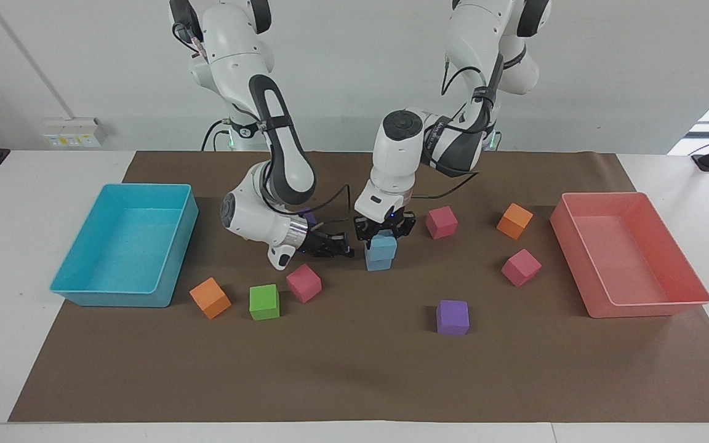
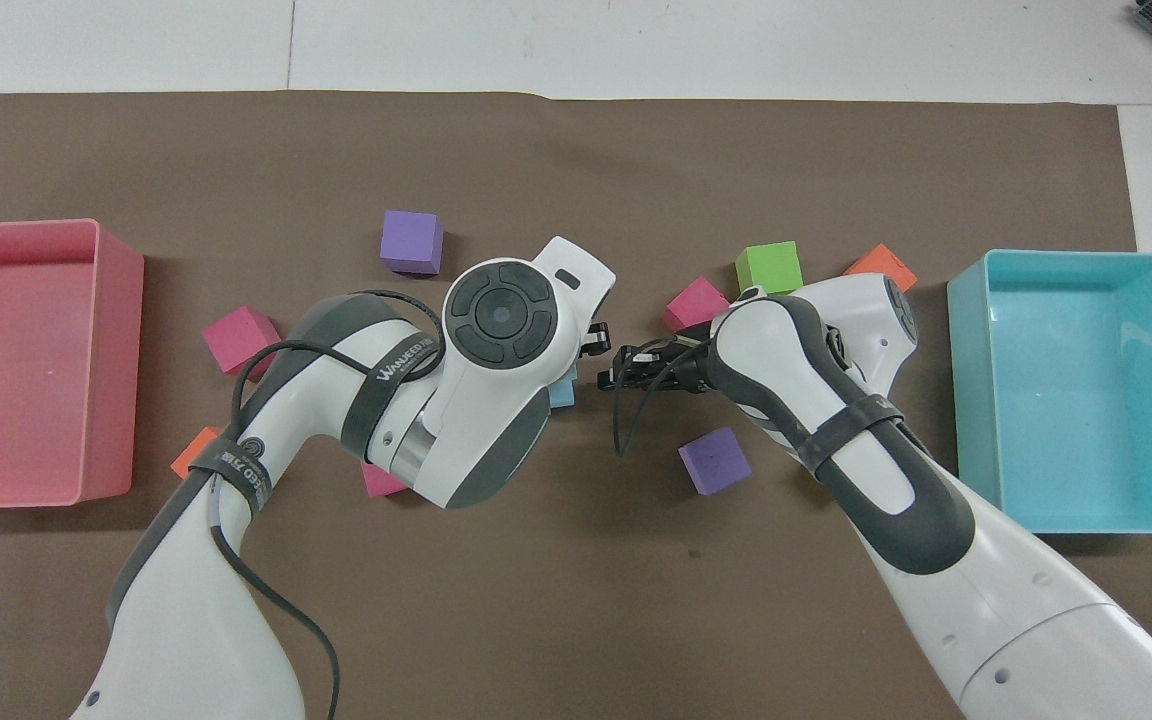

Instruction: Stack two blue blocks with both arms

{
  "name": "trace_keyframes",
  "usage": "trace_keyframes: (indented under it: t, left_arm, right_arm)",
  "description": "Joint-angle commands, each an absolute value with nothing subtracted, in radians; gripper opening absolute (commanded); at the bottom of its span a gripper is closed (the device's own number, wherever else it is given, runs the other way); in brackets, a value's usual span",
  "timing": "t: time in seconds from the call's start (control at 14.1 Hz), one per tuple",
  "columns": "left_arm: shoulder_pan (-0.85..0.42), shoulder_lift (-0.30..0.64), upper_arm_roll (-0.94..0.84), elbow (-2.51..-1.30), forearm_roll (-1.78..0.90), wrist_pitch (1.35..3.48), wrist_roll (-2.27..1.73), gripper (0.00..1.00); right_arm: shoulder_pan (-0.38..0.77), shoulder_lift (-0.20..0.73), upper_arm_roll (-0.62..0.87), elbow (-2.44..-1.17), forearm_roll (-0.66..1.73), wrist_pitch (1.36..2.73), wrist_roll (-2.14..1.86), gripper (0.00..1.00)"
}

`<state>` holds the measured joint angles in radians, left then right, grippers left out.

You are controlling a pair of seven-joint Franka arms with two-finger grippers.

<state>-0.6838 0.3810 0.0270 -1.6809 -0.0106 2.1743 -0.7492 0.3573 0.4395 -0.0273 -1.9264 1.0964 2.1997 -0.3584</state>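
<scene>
Left hand [image 1: 384, 230] sits over mid-bench, clenched on the upper blue block [image 1: 383, 245], which rests on or just above the lower blue block [image 1: 378, 261]; we can't tell if the two touch. The pair looks roughly aligned, the upper one shifted slightly toward the left arm's end.

Right hand [image 1: 337, 248] hangs low just beside the stack on the right arm's side, pointing at it; we can't tell whether its fingers are parted or closed.

Edges and room:
- Brown mat [image 1: 354, 381] has a wide bare strip farthest from the robots.
- Purple cube [image 1: 452, 317] stands alone there, well apart from the stack.
- Pink cube [image 1: 303, 282], green cube [image 1: 264, 301] and orange cube [image 1: 210, 297] line up toward the cyan tray [image 1: 71, 280], near the right hand.
- A second pink cube [image 1: 441, 221], another orange cube [image 1: 514, 220] and a third pink cube [image 1: 520, 267] lie between the stack and the pink tray [image 1: 650, 304].

View differences:
- Overhead, the left wrist covers the stack; only a sliver of blue [image 2: 563, 393] shows.
- Overhead also shows a second purple cube [image 2: 714, 460] near the right arm, almost fully hidden in the facing view.
- Only the facing view shows the left hand's grip.
</scene>
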Motion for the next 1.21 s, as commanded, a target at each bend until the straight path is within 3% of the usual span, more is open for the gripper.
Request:
trace_keyframes:
  t: [0.0, 1.14]
  left_arm:
    - [-0.699, 0.396, 0.041, -1.661, 0.009, 2.141, -0.767, 0.09]
    - [-0.716, 0.376, 0.040, -1.724, 0.009, 2.157, -0.759, 0.10]
  right_arm:
    - [0.347, 0.431, -0.018, -1.944, 1.135, 2.212, -0.400, 0.00]
    - [0.342, 0.430, -0.018, -1.944, 1.146, 2.204, -0.400, 0.00]
